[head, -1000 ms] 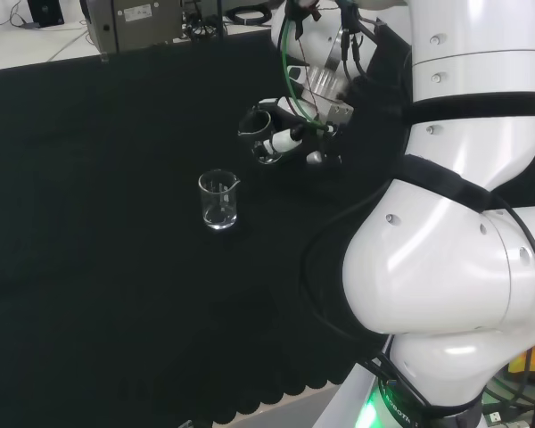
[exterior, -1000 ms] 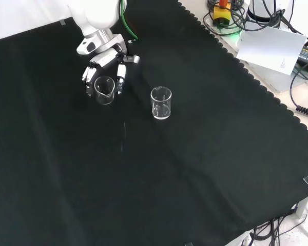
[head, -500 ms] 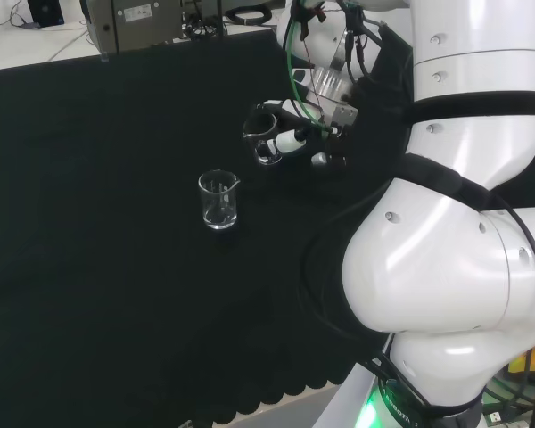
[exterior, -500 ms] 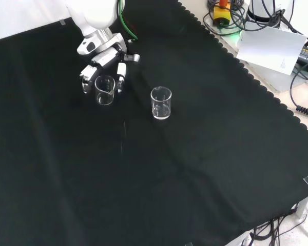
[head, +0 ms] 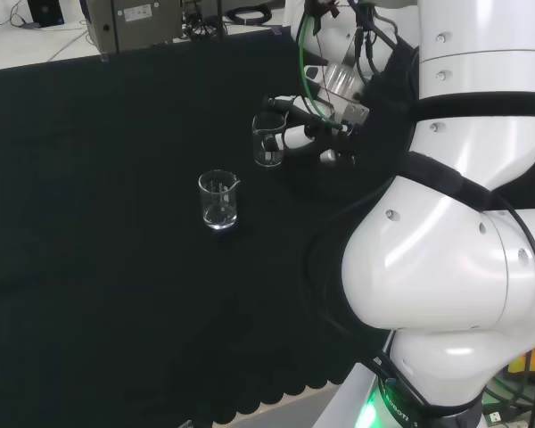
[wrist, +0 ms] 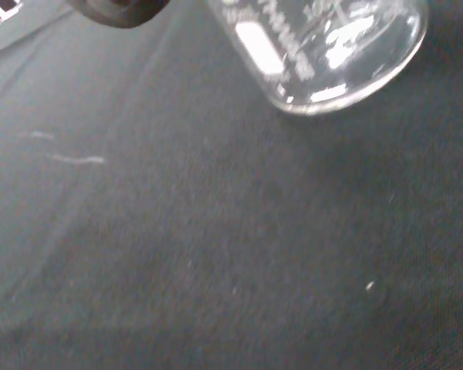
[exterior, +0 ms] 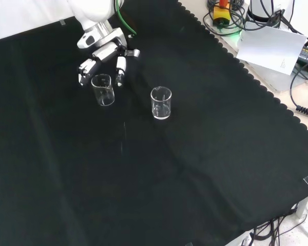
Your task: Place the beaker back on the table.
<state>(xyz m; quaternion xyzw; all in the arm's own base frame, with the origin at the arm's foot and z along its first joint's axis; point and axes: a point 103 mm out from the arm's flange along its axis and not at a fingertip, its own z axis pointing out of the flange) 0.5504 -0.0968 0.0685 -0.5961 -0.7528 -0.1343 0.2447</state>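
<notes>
Since a second ago, your hand (head: 314,134) has drawn back toward the right of the head view, and the beaker (head: 268,140) that was tilted in its curled fingers now stands upright on the black cloth (head: 107,267). In this view the fingers reach toward the beaker's right side, and you cannot tell whether they touch it. A second beaker (head: 219,200) stands apart, nearer and to the left.

Look at the front view: the hand (exterior: 103,57) sits just above the beaker (exterior: 103,89), fingers spread wide to either side of its rim, holding nothing. The second beaker (exterior: 161,103) stands to its right.

Your wrist view shows the beaker's base (wrist: 324,54) resting on the cloth (wrist: 216,254).
</notes>
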